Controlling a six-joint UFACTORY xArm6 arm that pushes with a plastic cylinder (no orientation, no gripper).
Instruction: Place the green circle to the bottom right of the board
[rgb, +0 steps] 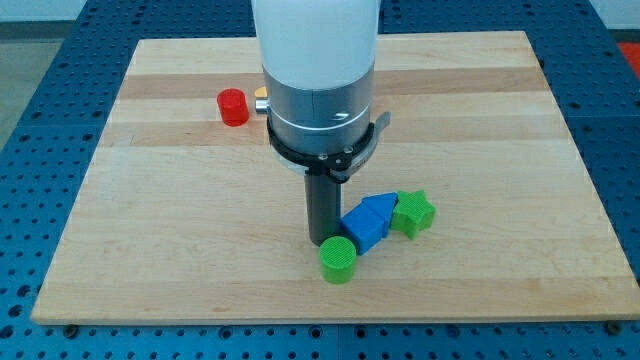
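Note:
The green circle (338, 259) is a short green cylinder lying on the wooden board (180, 200), near the view's bottom edge, a little right of centre. My tip (322, 240) stands just above and to the left of it, touching or nearly touching it. A blue cube (366, 223), with a blue triangular block behind it, lies right beside the tip on the right and touches the green circle's upper right. A green star-shaped block (412, 213) sits against the triangular block's right side.
A red cylinder (233, 107) lies at the upper left of the board. The arm's white and grey body (318, 70) hangs over the board's upper middle and hides what is behind it. Blue perforated table (40, 80) surrounds the board.

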